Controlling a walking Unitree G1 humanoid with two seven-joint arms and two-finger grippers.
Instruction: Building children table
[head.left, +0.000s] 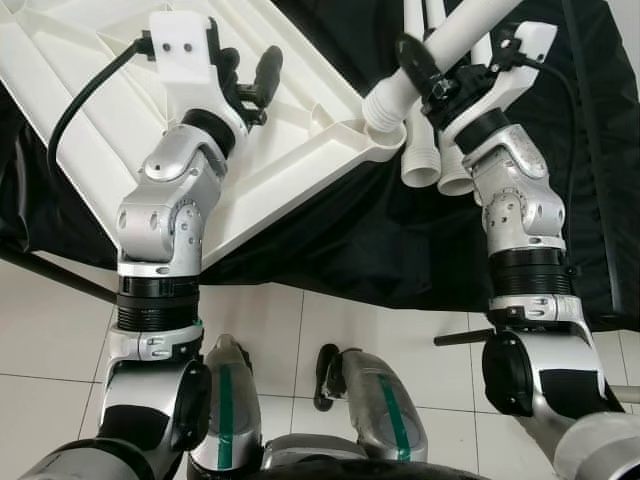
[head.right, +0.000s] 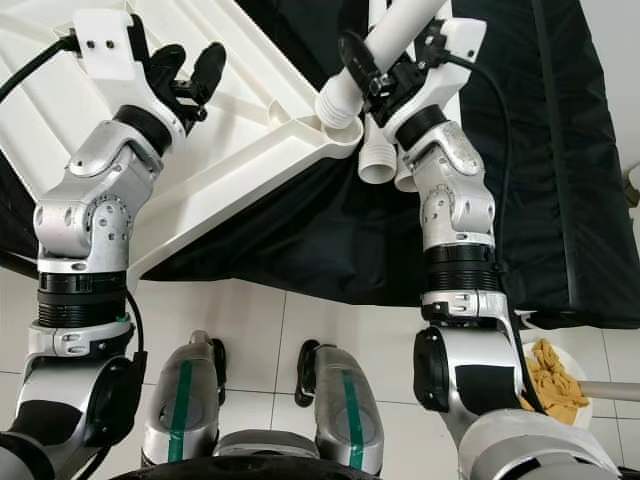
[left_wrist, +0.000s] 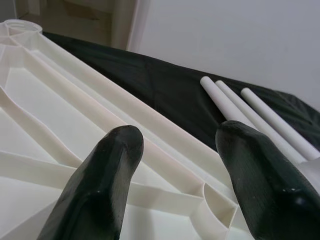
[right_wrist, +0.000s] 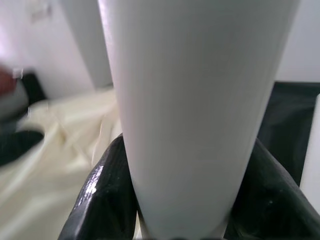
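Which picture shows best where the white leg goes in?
The left eye view: the right gripper holds the leg, its ribbed end at the tabletop's corner socket. The right eye view matches. The right wrist view shows the leg close up; the left wrist view shows the tabletop's underside.

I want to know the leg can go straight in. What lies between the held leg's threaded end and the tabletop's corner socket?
Nothing: in the left eye view the table leg in the right gripper has its end right at the socket.
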